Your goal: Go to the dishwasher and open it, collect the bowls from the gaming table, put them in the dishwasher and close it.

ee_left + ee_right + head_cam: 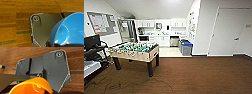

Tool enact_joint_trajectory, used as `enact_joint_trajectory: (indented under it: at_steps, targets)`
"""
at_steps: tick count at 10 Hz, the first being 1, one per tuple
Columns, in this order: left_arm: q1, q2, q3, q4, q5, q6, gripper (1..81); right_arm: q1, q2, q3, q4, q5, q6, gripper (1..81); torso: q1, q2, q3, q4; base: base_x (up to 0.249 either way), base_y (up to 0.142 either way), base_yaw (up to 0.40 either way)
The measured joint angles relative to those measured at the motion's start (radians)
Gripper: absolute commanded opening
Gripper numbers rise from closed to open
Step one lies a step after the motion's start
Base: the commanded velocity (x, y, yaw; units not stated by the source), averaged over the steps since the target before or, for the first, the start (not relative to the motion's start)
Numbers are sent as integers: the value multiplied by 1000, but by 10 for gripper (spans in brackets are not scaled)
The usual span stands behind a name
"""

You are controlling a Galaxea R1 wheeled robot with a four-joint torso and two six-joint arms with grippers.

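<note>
A bright blue bowl hangs close above the brown wood-pattern floor in the left wrist view, with my left gripper shut on its rim. An orange bowl sits the same way in the right wrist view, my right gripper shut on it. In the head view the dishwasher, with its steel front closed, stands under the white counter of the kitchenette at the far end of the room. The gaming table is in view.
A table-football table stands ahead on the left. Grey bins with blue lids stand beside the kitchenette entrance. A desk with a monitor and floor cables are at the left. A white door is at the right.
</note>
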Motion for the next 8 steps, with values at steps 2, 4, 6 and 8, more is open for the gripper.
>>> enact_joint_trajectory:
  at_steps: [2,4,6,8]
  targets:
    - [10,0,0,0,0,0,10,-11,0,0,0,-6,0,10,0,0,0,0,116,0,0]
    - [10,1,0,0,1,0,10,-9,0,0,0,-6,0,10,0,0,0,0,124,0,0]
    - [12,0,0,0,1,0,10,-11,1,0,0,-7,0,10,0,0,0,0,138,0,0]
    - [9,3,0,0,-1,0,10,-6,0,-1,0,-4,0,10,0,0,0,0,138,0,0]
